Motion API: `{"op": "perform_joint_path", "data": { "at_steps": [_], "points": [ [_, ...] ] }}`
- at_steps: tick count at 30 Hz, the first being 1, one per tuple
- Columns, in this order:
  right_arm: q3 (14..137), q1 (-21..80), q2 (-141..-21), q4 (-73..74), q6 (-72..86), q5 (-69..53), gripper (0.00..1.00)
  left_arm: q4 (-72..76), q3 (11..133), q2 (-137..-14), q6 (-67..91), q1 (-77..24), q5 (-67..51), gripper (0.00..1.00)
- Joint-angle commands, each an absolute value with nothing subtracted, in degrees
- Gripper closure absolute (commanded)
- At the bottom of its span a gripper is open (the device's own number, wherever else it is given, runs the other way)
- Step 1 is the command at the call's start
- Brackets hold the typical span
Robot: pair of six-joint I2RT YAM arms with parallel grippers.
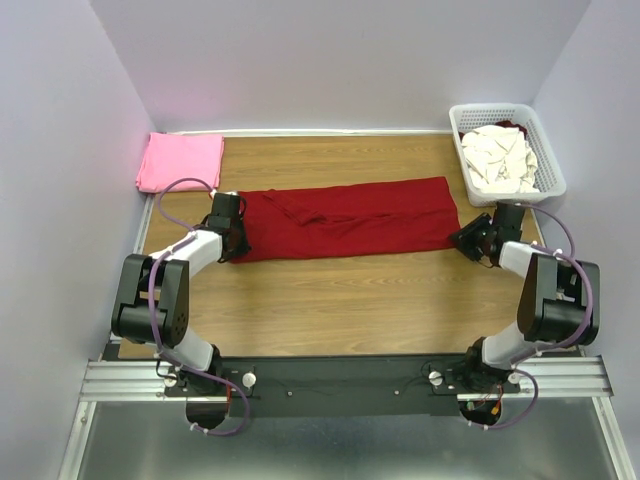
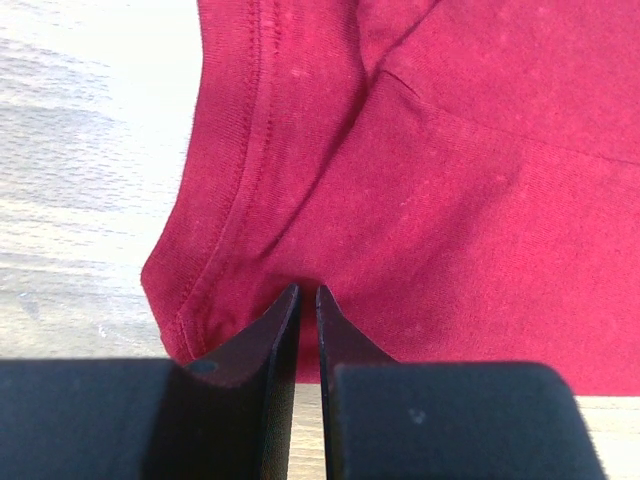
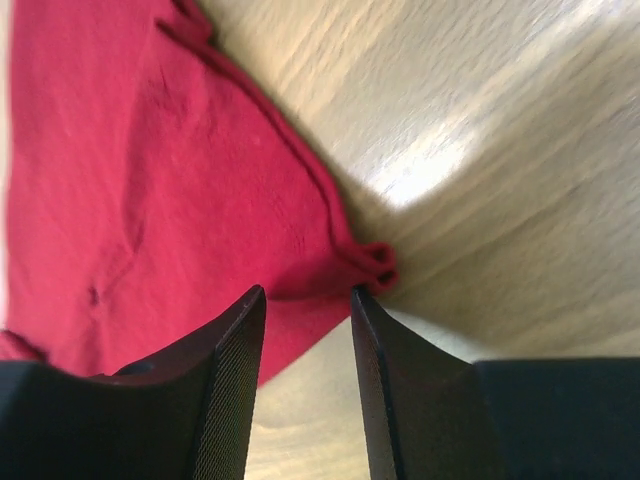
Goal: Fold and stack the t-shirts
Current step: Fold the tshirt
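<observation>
Folded pink t-shirt (image 1: 180, 160) beyond left fingers (image 2: 275, 340). These pinched shut on left edge of dark red t-shirt (image 1: 350, 220), lying flat on bench (image 1: 340, 300) between both pairs. Open right fingers (image 3: 235, 370): shirt corner just ahead of tips. Beyond them, cream-white t-shirts (image 1: 498, 158) in basket (image 1: 505, 108).

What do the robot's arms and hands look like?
The left arm and right arm are chunky black blocks joined by white tubes, each with a purple cable. The left hand and right hand each have two black pointed fingers.
</observation>
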State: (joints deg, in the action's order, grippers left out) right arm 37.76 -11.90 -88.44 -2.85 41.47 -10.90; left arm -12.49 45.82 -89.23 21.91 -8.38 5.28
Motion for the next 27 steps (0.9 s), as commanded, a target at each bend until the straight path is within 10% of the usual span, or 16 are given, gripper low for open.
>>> {"op": "perform_joint_path", "data": {
  "at_steps": [1,27],
  "points": [
    [33.8,-14.8,-91.1,-3.4,43.8,-9.0,0.53,-16.0,44.3,-88.2,22.2,-8.5,8.8,0.81],
    [49.0,-3.9,-85.9,3.4,36.9,-9.2,0.52,-9.9,49.8,-79.9,27.6,-7.4,-1.6,0.73]
  ]
}}
